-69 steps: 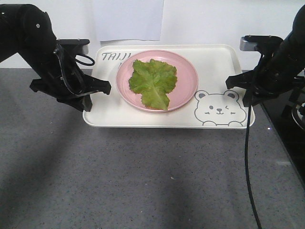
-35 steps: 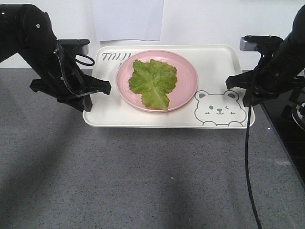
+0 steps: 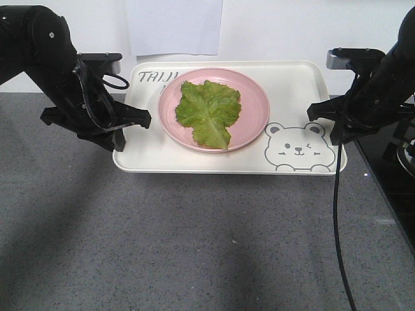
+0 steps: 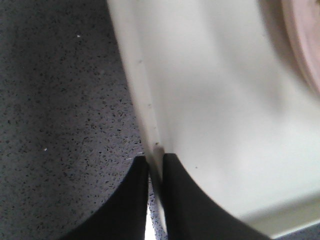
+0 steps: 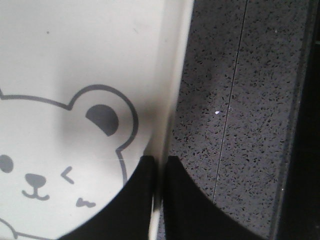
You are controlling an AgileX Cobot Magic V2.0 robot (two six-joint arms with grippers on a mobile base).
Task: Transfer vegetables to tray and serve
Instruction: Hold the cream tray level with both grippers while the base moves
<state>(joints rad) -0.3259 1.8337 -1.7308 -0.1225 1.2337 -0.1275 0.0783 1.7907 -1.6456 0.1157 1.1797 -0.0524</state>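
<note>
While the cream-white tray point(image 3: 149, 152) is held up above the grey speckled counter point(image 3: 194, 246), the left gripper point(image 4: 155, 175) is pinching the tray's left rim with its two dark fingers drawn nearly together, one on either side of the lip. At the opposite end, the right gripper point(image 5: 159, 172) is clamping the right rim in the same way, just beside the printed bear face point(image 3: 298, 148). Lying between the two grippers, the lettuce leaf point(image 3: 209, 111) is resting on the pink plate point(image 3: 256, 107) in the tray's middle, well apart from both.
</note>
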